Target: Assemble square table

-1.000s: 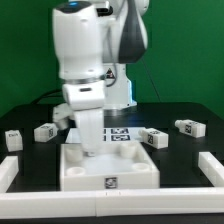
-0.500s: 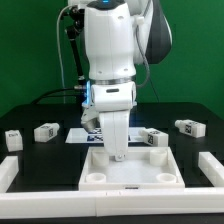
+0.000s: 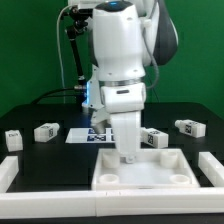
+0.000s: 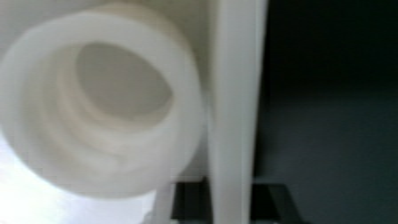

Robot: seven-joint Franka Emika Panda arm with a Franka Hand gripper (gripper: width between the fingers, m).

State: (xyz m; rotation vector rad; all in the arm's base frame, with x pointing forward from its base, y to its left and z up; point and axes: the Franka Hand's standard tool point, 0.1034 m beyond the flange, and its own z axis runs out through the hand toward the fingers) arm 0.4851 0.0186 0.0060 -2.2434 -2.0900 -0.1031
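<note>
Panel (image 3: 150,172) slid sideways — wrist view reveals socket's (image 4: 107,105) rings.

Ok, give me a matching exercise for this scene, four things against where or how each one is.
Things:
1. gripper
2. square table panel
3. marker board
4. table

Descriptions:
A. black surface
B. shut on the panel's far rim
C. flat, partly hidden behind the arm
D. white, front centre

Pairs: 1-B, 2-D, 3-C, 4-A
</note>
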